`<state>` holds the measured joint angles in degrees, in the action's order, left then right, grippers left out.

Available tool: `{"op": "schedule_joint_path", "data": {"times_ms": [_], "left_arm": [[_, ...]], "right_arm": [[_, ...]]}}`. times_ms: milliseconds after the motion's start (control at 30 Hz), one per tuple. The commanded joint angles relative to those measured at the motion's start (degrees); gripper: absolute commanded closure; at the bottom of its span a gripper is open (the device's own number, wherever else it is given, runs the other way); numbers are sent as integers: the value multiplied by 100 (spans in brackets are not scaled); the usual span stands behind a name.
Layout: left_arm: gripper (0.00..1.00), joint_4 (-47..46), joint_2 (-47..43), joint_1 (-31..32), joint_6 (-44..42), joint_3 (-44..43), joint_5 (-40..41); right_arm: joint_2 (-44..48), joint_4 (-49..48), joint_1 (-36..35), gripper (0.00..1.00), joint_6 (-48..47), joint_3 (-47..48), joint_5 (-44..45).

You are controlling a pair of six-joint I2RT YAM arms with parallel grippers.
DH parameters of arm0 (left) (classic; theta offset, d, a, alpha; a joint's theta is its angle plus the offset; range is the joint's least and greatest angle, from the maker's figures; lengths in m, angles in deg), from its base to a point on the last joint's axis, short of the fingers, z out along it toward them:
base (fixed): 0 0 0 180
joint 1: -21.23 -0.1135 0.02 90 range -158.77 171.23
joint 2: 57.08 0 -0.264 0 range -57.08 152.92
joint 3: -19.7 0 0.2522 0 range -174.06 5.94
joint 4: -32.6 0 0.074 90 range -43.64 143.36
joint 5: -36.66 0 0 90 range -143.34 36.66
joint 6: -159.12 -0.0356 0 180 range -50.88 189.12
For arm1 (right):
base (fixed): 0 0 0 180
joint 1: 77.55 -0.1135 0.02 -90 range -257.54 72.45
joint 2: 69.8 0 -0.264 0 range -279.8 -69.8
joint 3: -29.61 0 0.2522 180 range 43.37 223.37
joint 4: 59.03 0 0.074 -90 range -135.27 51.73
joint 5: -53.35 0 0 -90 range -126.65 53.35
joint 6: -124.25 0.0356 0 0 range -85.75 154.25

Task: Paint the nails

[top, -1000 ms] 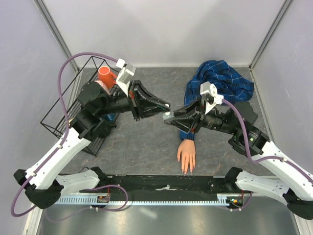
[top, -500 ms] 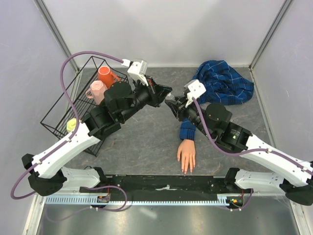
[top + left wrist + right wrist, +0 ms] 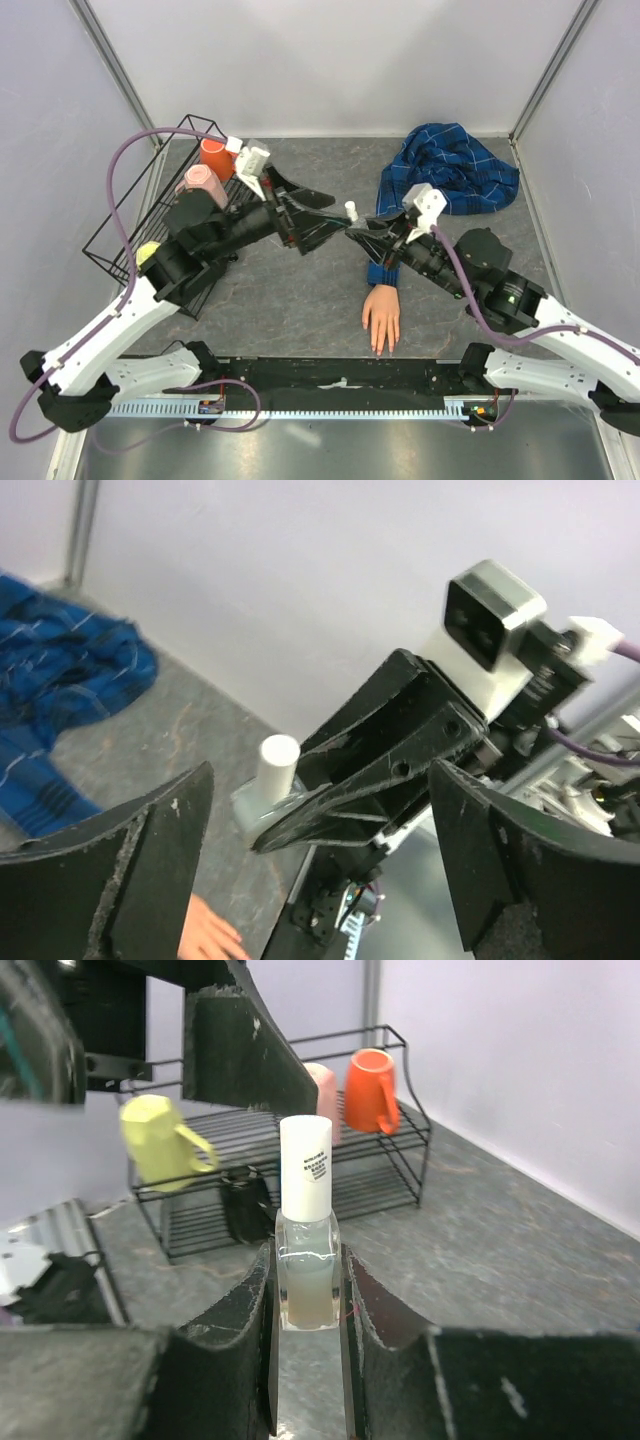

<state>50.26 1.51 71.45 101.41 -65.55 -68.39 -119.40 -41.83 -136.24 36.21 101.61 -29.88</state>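
A small clear bottle point(image 3: 307, 1260) with a white cap point(image 3: 351, 210) stands upright above the table, and my right gripper point(image 3: 307, 1285) is shut on its glass body. My left gripper point(image 3: 338, 218) is open, its fingers point(image 3: 150, 870) spread wide, with the cap point(image 3: 278, 765) just ahead of them and untouched. The pale mannequin hand point(image 3: 381, 318) lies palm down near the front edge below the right gripper point(image 3: 358, 234), its blue plaid cuff point(image 3: 382, 272) behind it. The nails point(image 3: 380, 348) point at the front edge and are too small to make out.
A black wire rack point(image 3: 130, 215) stands at the left with orange point(image 3: 214, 155), pink point(image 3: 203, 185) and yellow point(image 3: 148, 254) mugs. The bunched blue plaid cloth point(image 3: 455, 170) lies at the back right. A black rail point(image 3: 340, 378) runs along the front edge.
My left gripper has gone from shut to open beside the bottle's cap. Both grippers dropped slightly from where they met half a second ago. The cap stays on the bottle.
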Motion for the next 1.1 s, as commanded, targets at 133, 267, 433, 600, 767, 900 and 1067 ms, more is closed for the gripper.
{"op": "schedule_joint_path", "data": {"times_ms": [133, 267, 433, 600, 767, 900, 1067], "left_arm": [[30, -1425, -164, -715, 646, 416, -2730], [38, -2357, 47, -733, 997, 556, -3476], [39, -2947, 302, -733, 1156, 600, -3786], [58, -3572, 408, -733, 1447, 636, -4102], [88, -3160, 347, -733, 1132, 566, -3849], [98, -1488, 224, -689, 508, 267, -2753], [98, 618, 311, -15, 23, -584, 537]], "right_arm": [[461, -177, 78, 100, 674, 38, -1561], [408, -221, 104, 100, 894, 117, -1880], [390, -309, 130, 100, 1114, 144, -2197], [390, -485, 218, 100, 1193, 91, -2302], [338, -511, 315, 100, 1167, 91, -2171], [-38, -84, 315, 100, 808, 310, -1409], [-664, 350, -80, 100, 122, 899, 515]]}}
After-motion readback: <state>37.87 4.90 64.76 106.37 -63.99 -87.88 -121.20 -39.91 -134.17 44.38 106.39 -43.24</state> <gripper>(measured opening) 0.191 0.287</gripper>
